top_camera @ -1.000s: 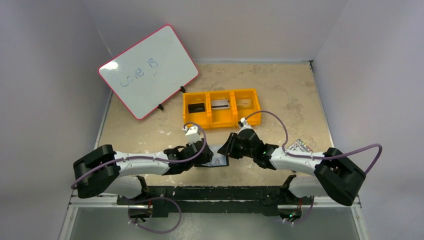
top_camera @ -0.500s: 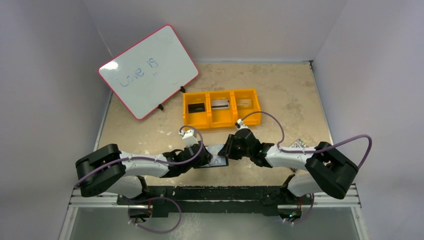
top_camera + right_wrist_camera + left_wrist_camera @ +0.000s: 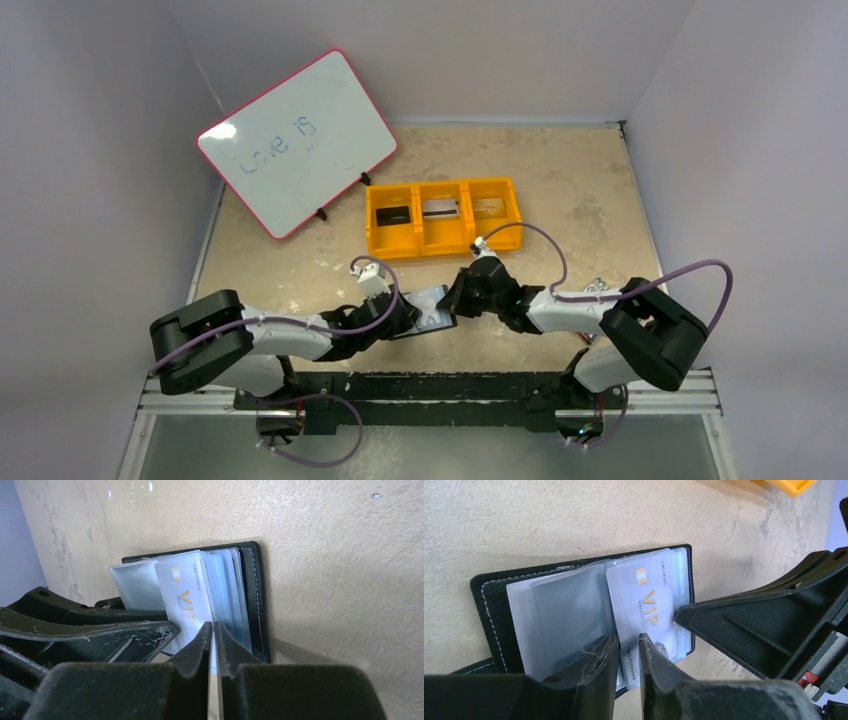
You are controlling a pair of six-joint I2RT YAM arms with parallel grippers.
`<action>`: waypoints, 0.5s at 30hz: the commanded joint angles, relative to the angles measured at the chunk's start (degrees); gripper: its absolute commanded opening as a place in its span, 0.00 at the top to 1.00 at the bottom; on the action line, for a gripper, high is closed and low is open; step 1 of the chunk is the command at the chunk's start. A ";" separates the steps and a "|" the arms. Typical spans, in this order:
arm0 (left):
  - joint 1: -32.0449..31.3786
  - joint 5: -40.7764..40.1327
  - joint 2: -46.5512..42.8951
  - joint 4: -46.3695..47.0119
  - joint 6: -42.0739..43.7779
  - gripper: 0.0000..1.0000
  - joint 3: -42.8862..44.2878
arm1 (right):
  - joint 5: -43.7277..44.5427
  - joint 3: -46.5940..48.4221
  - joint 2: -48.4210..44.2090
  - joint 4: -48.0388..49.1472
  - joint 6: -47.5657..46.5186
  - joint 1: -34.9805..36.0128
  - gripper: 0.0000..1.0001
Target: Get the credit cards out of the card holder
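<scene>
Top external view has both arms folded low at the near edge of the mottled tan surface [image 3: 560, 180], their tips meeting over a small black book-fold card holder [image 3: 428, 318]. It lies open and flat there, between the two arms. Behind it sits an orange three-compartment tray [image 3: 420, 247] with one card in each bay: a black card [image 3: 393, 214], a silvery-grey card [image 3: 440, 209] and a tan card [image 3: 489, 206]. I take that as three already out and sorted.

From the left wrist, the clear plastic sleeves [image 3: 569, 610] fan up off the black cover. The uppermost carries a pale plastic card with gold VIP lettering [image 3: 649, 600]. The left end effector [image 3: 626, 639] stands astride the near edge of that sleeve, its jaws only narrowly apart. Whether they actually bite it I cannot tell. The placement suits an anchor, holding the holder from sliding while the other arm pulls.

Opposite, the right end effector [image 3: 214, 627] has its jaws all but pressed together on a thin pale edge showing in the slit. By its position this looks like the outer edge of the VIP card [image 3: 185, 595], though a sleeve edge may be caught with it.

My guess is that the next step is a steady draw outward along the sleeve's opening. If plastic is pinched too, the whole holder would drag or lift.
</scene>
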 commanded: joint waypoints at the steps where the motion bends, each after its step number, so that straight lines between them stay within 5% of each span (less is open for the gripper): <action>1: 0.33 -0.54 -1.66 -0.78 -0.53 0.81 -2.54 | 0.40 -0.46 2.34 -2.81 -0.03 0.64 0.92; 15: 0.27 -2.17 -5.53 6.49 -2.97 1.00 -8.80 | 0.19 -0.31 3.95 -2.71 0.25 0.63 0.92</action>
